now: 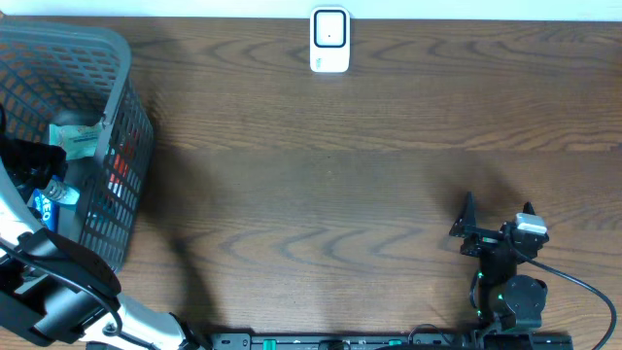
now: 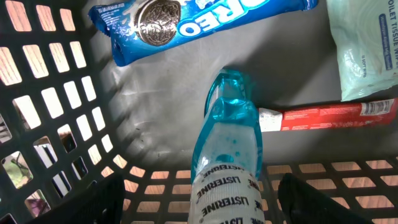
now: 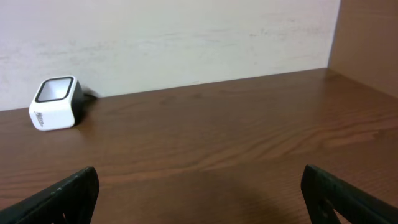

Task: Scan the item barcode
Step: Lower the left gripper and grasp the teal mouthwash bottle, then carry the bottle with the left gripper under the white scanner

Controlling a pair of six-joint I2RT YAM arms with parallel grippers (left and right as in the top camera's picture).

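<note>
- Mouthwash bottle (image 2: pixel 227 155), labelled Listerine and with a clear blue body, is standing inside the grey basket (image 1: pixel 124 117). The basket is sitting at the left edge of the tabletop (image 1: pixel 321 194). Whether the bottle is standing free on the basket floor or leaning on the wall cannot be told.
- Left gripper (image 2: pixel 199 205) is reaching down inside the basket, right over the bottle. Its fingers are spread, one on each side of the bottle's cap. Space is showing on both sides, so it is gripping nothing yet.
- Bottle's long axis is running straight away from the left wrist, with the blue base pointing away from the gripper, toward the basket floor. The fingers are straddling the bottle across its width, which looks like the right alignment for a pinch on the cap.
- Oreo packet (image 2: pixel 205 18) is lying just past the blue base. A red box (image 2: pixel 329 115) is lying just beside the bottle's right side. A pale tissue pack (image 2: pixel 364 43) is lying near the red box.
- Right gripper (image 1: pixel 498 206) is hovering near the tabletop's near edge, toward the right corner. It is spread and empty, well apart from the basket, so the left arm is far nearer.
- Scanner (image 1: pixel 329 41) is standing at the middle of the far edge, well apart from the basket. No barcode is showing on the bottle from here.
</note>
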